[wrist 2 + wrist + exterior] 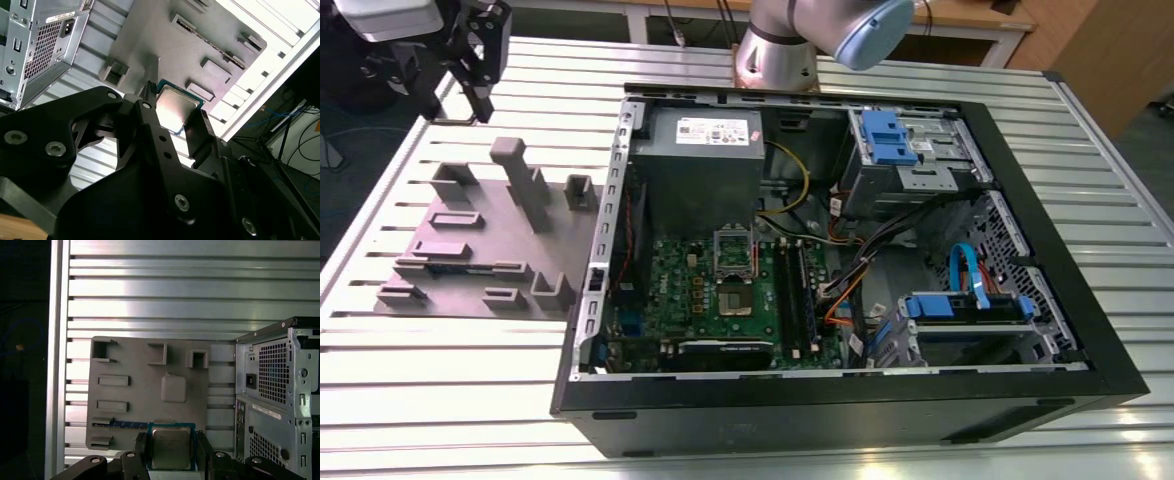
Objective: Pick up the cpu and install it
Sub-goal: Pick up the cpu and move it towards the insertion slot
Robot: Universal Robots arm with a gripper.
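Exterior view: the gripper (460,100) hangs at the frame's upper left, over the slatted table (454,380), holding the cpu.
Below it sits a grey fixture (480,235). An open computer case (854,420) with a green motherboard (720,300) takes up the middle and right. Second wrist view: black fingers (150,117) are clamped on the cpu (172,107), silvery top showing. First wrist view: the cpu is pinched by two opposite edges, over the fixture's edge.

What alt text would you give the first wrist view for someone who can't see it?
The tool grips the cpu by two opposite edges, its silvery top facing the camera. Beyond it lies a grey fixture plate with raised blocks on a slatted metal table, beside the rear of a computer case.
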